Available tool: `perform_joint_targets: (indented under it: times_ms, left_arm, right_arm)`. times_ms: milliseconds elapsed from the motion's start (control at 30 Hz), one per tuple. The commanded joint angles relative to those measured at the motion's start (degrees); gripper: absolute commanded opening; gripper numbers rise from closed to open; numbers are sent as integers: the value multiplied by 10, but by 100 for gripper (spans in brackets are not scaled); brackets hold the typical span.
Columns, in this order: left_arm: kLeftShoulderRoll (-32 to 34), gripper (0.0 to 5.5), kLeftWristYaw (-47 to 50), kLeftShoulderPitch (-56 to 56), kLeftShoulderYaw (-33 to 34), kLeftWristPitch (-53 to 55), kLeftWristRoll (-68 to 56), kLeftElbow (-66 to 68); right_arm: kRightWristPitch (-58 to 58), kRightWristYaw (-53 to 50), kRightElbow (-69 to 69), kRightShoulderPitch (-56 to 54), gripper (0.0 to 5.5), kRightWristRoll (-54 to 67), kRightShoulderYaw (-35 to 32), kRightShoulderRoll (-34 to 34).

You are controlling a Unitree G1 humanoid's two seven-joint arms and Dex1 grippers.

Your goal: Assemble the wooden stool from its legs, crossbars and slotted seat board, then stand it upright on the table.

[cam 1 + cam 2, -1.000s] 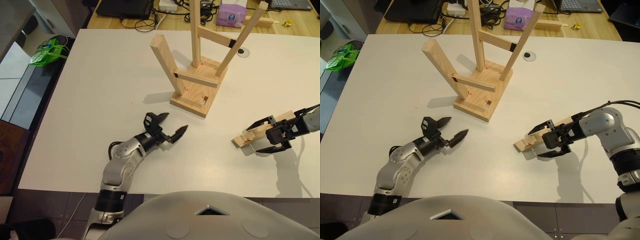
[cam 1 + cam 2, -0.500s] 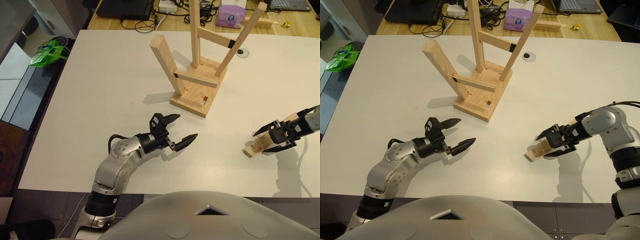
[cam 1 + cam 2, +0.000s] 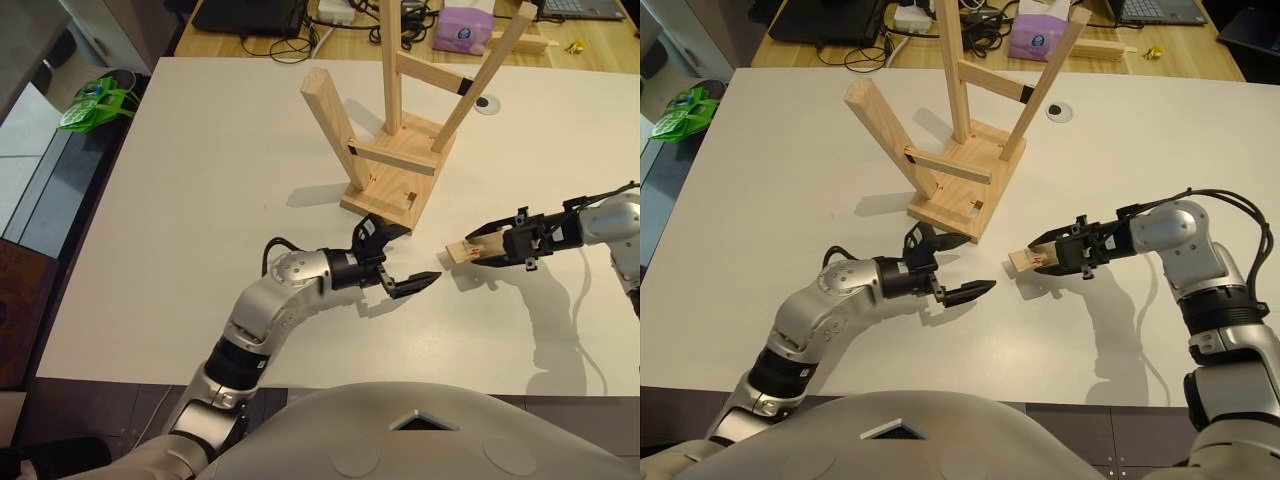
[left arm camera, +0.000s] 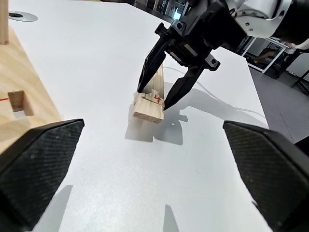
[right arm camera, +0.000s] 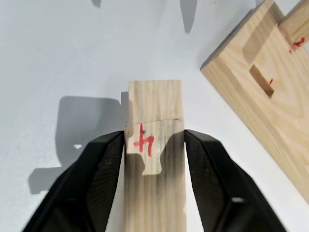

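The slotted seat board (image 3: 395,185) lies on the white table with three legs and crossbars (image 3: 395,70) standing up from it; one corner slot (image 5: 262,79) is empty. My right gripper (image 3: 1045,257) is shut on a loose wooden leg (image 3: 1025,262) with a red mark, holding it level just above the table, to the right of the board's near corner. My left gripper (image 3: 405,258) stands open with nothing in it, just in front of that corner, its fingertips close to the leg's free end. The left wrist view shows the leg (image 4: 150,106) in the right gripper (image 4: 153,94).
A round grommet (image 3: 486,103) sits in the table behind the stool. Beyond the far edge, a wooden desk holds a tissue box (image 3: 462,27), cables and a laptop. A green object (image 3: 92,105) lies off the table's left side. Bare table (image 3: 200,180) spreads left of the stool.
The right gripper has lifted the leg off the table and carried it left toward the seat board. The left gripper has moved right, up to the board's near corner, staying open.
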Motion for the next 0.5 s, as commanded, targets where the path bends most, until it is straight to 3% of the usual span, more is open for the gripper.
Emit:
perform_joint_targets:
  times_ms: [33,367,500]
  left_arm:
    - [-16,540,-9,-35,-26,-3,16,30]
    - [-39,540,35,-82,-55,-92,123,129]
    - [-60,483,46,-81,-58,-128,145,158]
  right_arm:
    - [14,-12,-12,-25,205,-3,2,32]
    - [38,-19,-39,-21,204,-7,7,64]
    - [43,-19,-43,-22,204,-5,5,67]
